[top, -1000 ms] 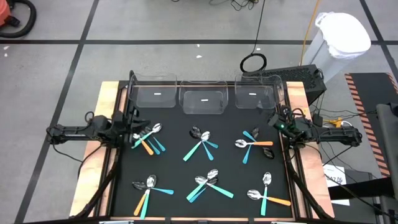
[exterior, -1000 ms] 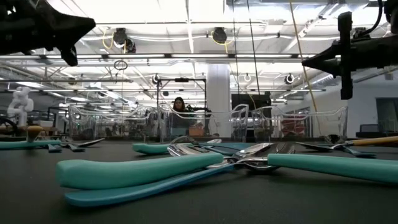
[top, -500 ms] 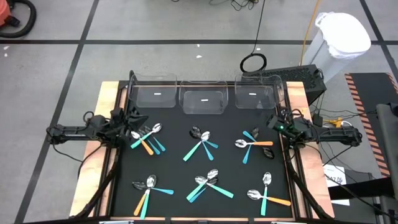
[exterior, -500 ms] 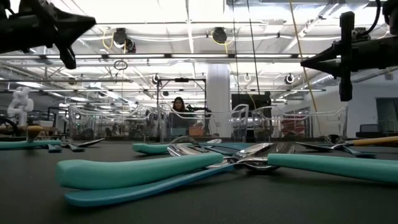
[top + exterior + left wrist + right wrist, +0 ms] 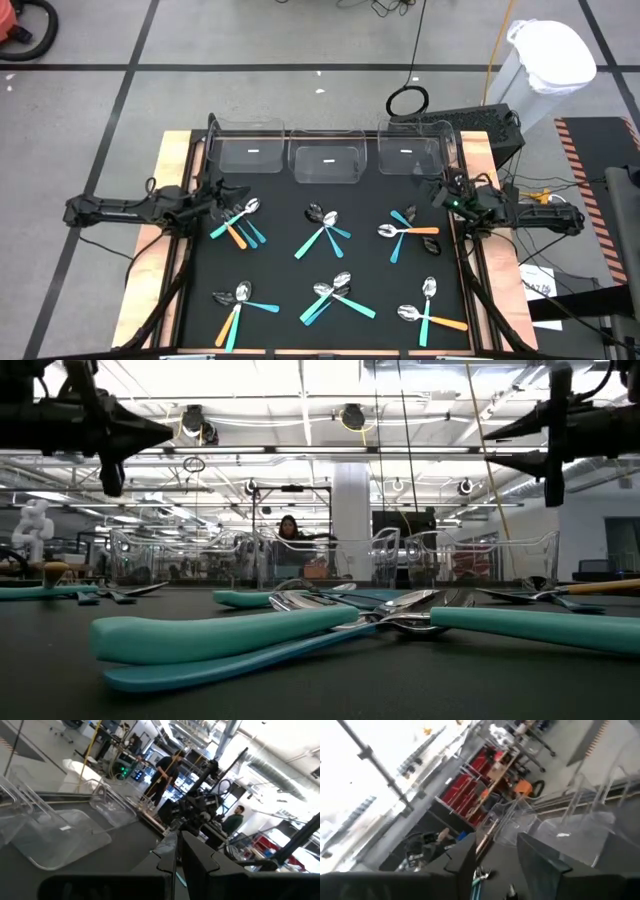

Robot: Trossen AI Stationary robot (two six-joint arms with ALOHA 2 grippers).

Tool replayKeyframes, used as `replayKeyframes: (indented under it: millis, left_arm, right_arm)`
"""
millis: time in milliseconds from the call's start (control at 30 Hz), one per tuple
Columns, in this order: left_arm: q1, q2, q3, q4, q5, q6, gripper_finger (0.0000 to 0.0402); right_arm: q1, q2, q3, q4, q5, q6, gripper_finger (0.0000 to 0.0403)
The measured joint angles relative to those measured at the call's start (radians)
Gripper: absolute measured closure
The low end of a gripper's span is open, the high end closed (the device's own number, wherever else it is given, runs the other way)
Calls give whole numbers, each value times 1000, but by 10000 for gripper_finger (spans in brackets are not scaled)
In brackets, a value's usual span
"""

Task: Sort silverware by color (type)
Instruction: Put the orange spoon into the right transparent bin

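Note:
The silverware lies in six small heaps on the black mat (image 5: 290, 262): spoons with shiny heads and teal, light-blue or orange handles, for instance the heaps at the far left (image 5: 238, 222), the far middle (image 5: 322, 230) and the far right (image 5: 405, 232). In the low view a teal-handled heap (image 5: 330, 622) lies nearest. My left gripper (image 5: 226, 194) hovers shut above the mat's far left corner, pointing level toward the right. My right gripper (image 5: 437, 190) hovers open above the far right corner, pointing left. Neither has anything between its fingers.
Three clear plastic bins (image 5: 250, 150) (image 5: 327, 160) (image 5: 405, 152) stand in a row along the mat's far edge. Wooden table borders (image 5: 150, 270) flank the mat. People show in the room beyond, in the left wrist view (image 5: 162, 772).
My right gripper has opened and risen a little above the far right corner. My left gripper has reached slightly farther toward the table's right and rolled about its own axis, staying shut. The silverware has not moved.

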Motion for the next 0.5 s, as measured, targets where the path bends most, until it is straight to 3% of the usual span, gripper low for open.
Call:
replayKeyframes:
  millis: [100, 300, 500]
  left_arm:
    - [12, 79, 64, -5, -7, -9, 375]
    - [44, 224, 217, -89, 56, -5, 375]
    - [61, 269, 280, -2, 30, 58, 375]
  right_arm:
    - [-11, 73, 21, -15, -6, 74, 234]
    - [-17, 297, 140, -119, -147, 146, 233]
    - [-17, 599, 437, -535, -256, 147, 236]
